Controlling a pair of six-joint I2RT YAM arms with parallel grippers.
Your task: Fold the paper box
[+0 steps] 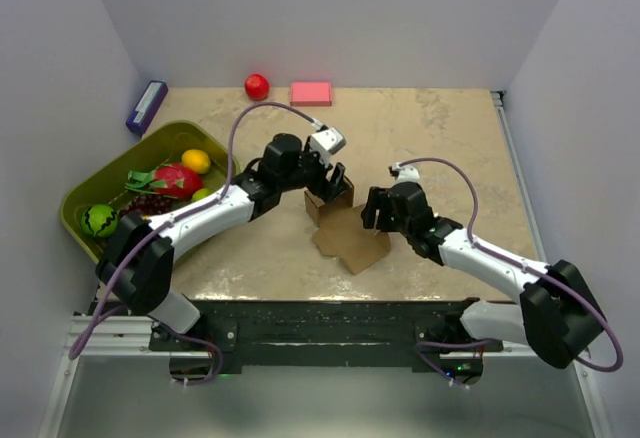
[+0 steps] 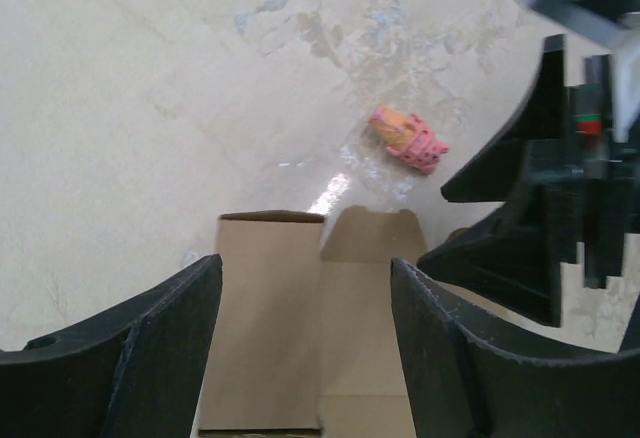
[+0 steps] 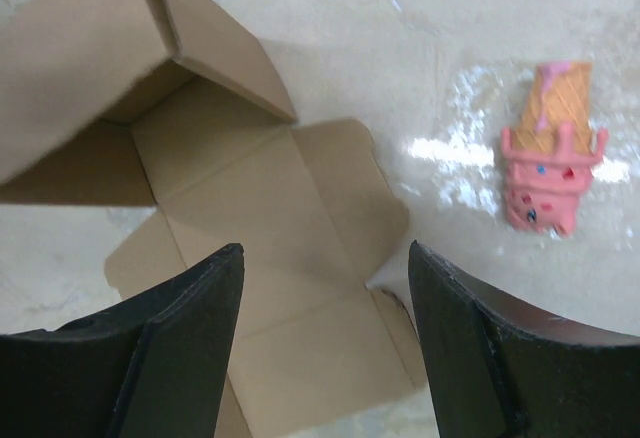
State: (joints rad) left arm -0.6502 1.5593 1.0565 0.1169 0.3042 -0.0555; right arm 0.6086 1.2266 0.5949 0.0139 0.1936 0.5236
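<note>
Now both grippers hover, spread wide, over the plain brown cardboard paper box point(image 1: 345, 230) at mid-table.
The left gripper point(image 1: 336, 182) sits at the box's raised far panels, which show between its parted fingers point(image 2: 150, 348). The right gripper point(image 1: 372, 208), fingers point(image 3: 480, 358) equally apart and holding nothing, is above the flat flaps. A pink ice-cream-cone toy point(image 3: 545, 153) lies near the sheet.
</note>
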